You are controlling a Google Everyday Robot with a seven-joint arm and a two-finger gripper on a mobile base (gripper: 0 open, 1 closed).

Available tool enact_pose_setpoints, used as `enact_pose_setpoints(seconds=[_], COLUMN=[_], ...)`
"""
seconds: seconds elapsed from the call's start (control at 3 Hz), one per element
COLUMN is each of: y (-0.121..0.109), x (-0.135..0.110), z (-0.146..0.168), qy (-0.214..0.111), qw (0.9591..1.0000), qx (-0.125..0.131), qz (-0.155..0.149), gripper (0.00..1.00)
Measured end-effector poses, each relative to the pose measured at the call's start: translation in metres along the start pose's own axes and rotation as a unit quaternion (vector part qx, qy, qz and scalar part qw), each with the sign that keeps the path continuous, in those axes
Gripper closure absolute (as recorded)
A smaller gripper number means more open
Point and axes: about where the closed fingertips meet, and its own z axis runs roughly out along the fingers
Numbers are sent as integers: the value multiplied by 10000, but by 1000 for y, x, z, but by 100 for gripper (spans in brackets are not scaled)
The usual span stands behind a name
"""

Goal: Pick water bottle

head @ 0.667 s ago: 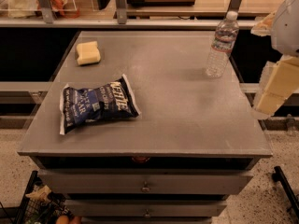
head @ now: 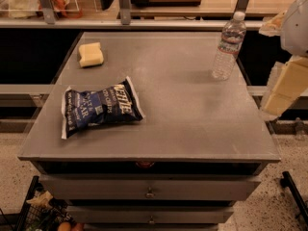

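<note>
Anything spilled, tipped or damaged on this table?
Nothing stands out. The bottle stands upright and capped near the far right corner of the table, with no liquid around it. The chip bag lies flat at left, and the sponge sits behind it. The gripper hangs beyond the right edge, apart from the bottle.

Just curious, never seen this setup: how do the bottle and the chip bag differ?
The bottle stands upright at the far right of the table; the bag lies flat near the left. The bottle is clear, the bag dark blue. Both are untouched: the gripper hangs off the table's right edge.
</note>
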Motion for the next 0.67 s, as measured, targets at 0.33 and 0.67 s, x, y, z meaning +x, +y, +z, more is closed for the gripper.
enact_pose_setpoints(seconds=[0.33,0.67], y=[-17,-35], x=[7,17], z=[21,55], qy=[-309,-585], qw=[9994,9971], qx=[-69,-252], qz=[148,417], gripper=[0,0])
